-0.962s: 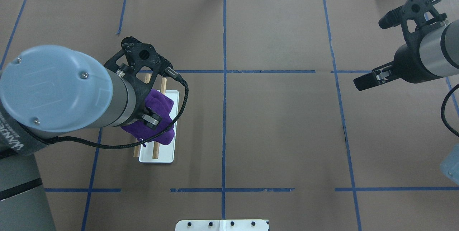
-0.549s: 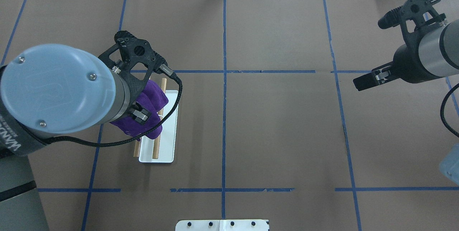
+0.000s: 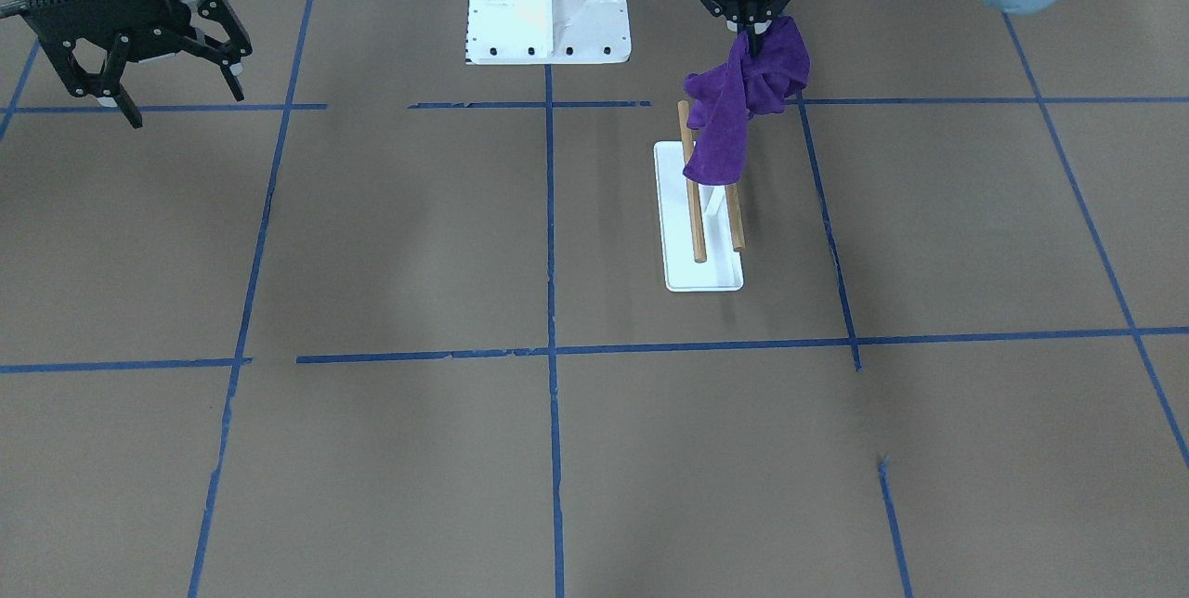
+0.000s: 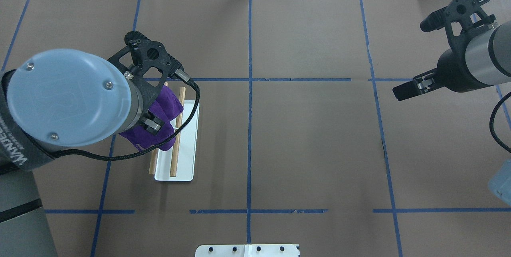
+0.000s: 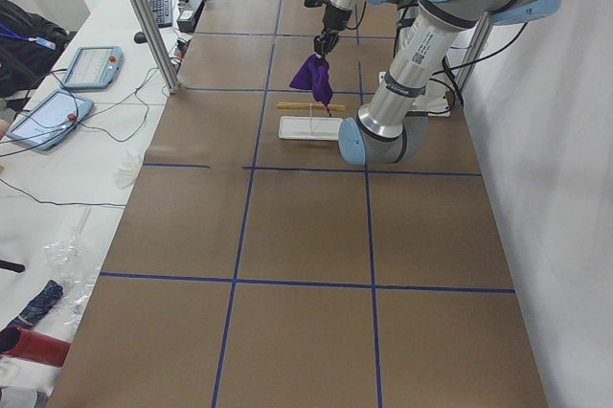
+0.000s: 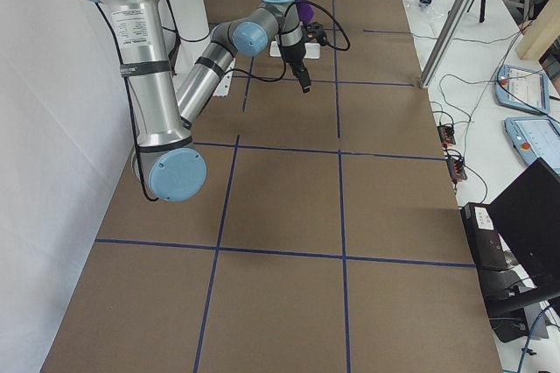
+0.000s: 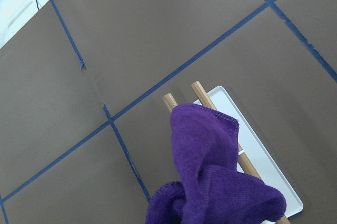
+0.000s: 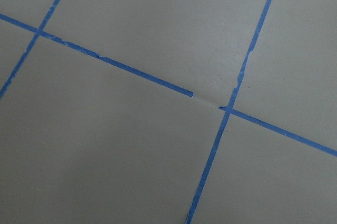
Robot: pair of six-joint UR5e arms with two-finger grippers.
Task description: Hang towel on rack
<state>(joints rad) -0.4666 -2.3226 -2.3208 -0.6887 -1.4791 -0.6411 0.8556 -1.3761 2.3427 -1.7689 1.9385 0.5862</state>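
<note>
When seen from the front, pinches the towel (image 3: 734, 120) by its top bunch in the left gripper (image 3: 753, 28), dangling above the rack (image 3: 695, 225); holds the right gripper (image 3: 186, 104) spread, well apart. From overhead, hangs over the left dowel (image 4: 152, 165). From the wrist, looks soft, light, limp: grip a bunched edge firmly.

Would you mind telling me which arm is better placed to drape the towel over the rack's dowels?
Left: the left gripper holds the purple towel above the rack; the right gripper hangs open, far across the table.

Bunched purple towel (image 3: 738, 106) hangs over the two-dowel, white-based rack (image 3: 699, 227)
</note>
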